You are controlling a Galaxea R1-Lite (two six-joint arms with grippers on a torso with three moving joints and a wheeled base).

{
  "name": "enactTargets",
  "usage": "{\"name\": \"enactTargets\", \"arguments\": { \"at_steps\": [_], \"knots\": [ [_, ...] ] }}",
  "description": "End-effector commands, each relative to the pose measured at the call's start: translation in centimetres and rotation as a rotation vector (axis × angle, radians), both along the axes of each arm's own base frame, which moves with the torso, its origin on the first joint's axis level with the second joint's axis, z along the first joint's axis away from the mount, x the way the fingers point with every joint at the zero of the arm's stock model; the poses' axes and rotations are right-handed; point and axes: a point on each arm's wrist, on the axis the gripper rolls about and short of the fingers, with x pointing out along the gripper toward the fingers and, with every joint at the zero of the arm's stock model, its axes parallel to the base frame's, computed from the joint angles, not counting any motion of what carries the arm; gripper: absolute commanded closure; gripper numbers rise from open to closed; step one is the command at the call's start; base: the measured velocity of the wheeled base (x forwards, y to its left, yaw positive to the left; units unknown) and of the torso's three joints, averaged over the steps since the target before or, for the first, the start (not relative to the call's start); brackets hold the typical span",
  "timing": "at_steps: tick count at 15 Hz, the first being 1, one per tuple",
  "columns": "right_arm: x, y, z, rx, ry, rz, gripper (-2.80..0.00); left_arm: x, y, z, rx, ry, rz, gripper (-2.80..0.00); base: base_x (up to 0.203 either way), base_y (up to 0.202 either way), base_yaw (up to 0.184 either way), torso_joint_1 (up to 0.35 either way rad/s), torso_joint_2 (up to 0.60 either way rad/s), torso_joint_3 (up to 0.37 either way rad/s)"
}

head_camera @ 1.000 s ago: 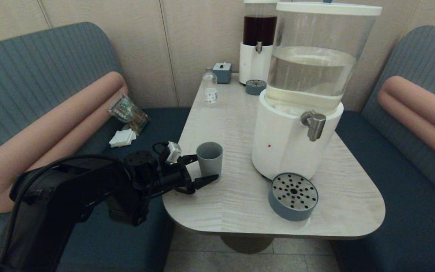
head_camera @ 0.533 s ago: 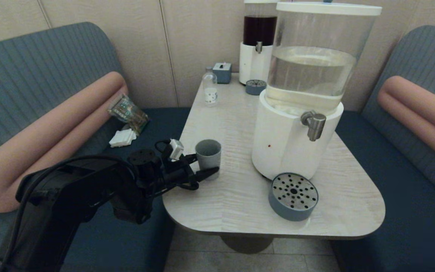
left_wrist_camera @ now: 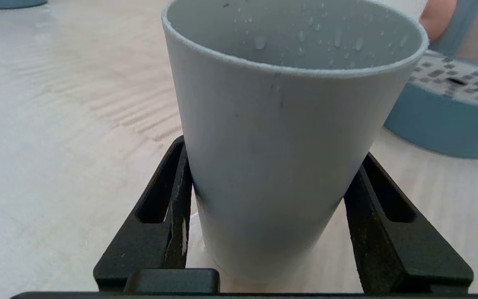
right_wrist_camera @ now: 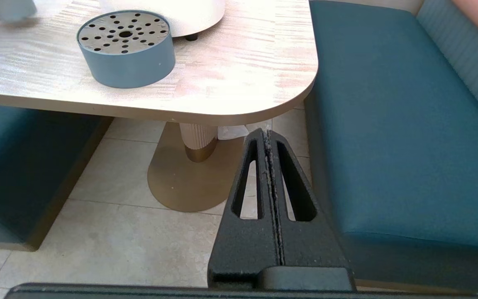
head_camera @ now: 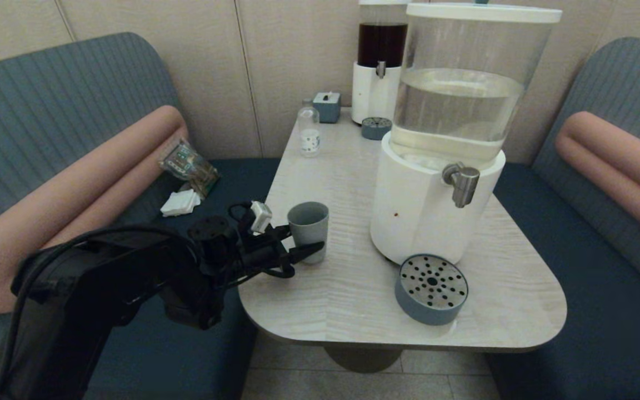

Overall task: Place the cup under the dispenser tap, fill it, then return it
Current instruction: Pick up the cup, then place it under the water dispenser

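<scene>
The grey-blue cup (head_camera: pixel 308 221) stands near the table's left edge, leaning slightly, with water drops inside its rim (left_wrist_camera: pixel 293 37). My left gripper (head_camera: pixel 304 239) is shut on the cup low down, and one black finger (left_wrist_camera: pixel 168 195) presses on each side of the cup. The dispenser tap (head_camera: pixel 463 184) sticks out of the big white-based dispenser (head_camera: pixel 425 211) to the cup's right. The round perforated drip tray (head_camera: pixel 431 288) sits below the tap, near the table's front. My right gripper (right_wrist_camera: pixel 266 135) is shut and empty, parked above table height in front of the table, beside the right bench.
At the back stand the dark-red-liquid dispenser (head_camera: pixel 380 61), a small drip tray (head_camera: pixel 376 128), a blue box (head_camera: pixel 327 105) and a small clear bottle (head_camera: pixel 309 131). A snack packet (head_camera: pixel 189 165) and a white napkin (head_camera: pixel 180 203) lie on the left bench.
My left gripper has moved in around the cup and shut on its sides. The cup has shifted a little away from me and now leans.
</scene>
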Motion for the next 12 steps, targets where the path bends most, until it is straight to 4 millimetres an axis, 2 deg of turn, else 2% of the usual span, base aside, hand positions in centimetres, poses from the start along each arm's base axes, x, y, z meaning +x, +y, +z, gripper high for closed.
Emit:
{"name": "enactTargets", "arguments": {
  "at_steps": [1,5,9,12],
  "knots": [
    [0.0,0.0,0.0,0.000,0.001,0.001,0.00,-1.4,0.4,2.6,-0.007,-0.030,-0.005,0.00,0.000,0.000,0.000,0.000,0.00,0.000],
    [0.0,0.0,0.0,0.000,0.001,0.001,0.00,-4.7,0.5,5.2,-0.001,-0.029,-0.022,0.00,0.000,0.000,0.000,0.000,0.00,0.000],
    [0.0,0.0,0.0,0.000,0.001,0.001,0.00,-6.7,-3.0,6.1,-0.012,-0.034,-0.098,0.00,0.000,0.000,0.000,0.000,0.00,0.000],
    [0.0,0.0,0.0,0.000,0.001,0.001,0.00,-7.4,-5.9,6.2,-0.030,-0.039,-0.140,0.00,0.000,0.000,0.000,0.000,0.00,0.000]
  ]
}}
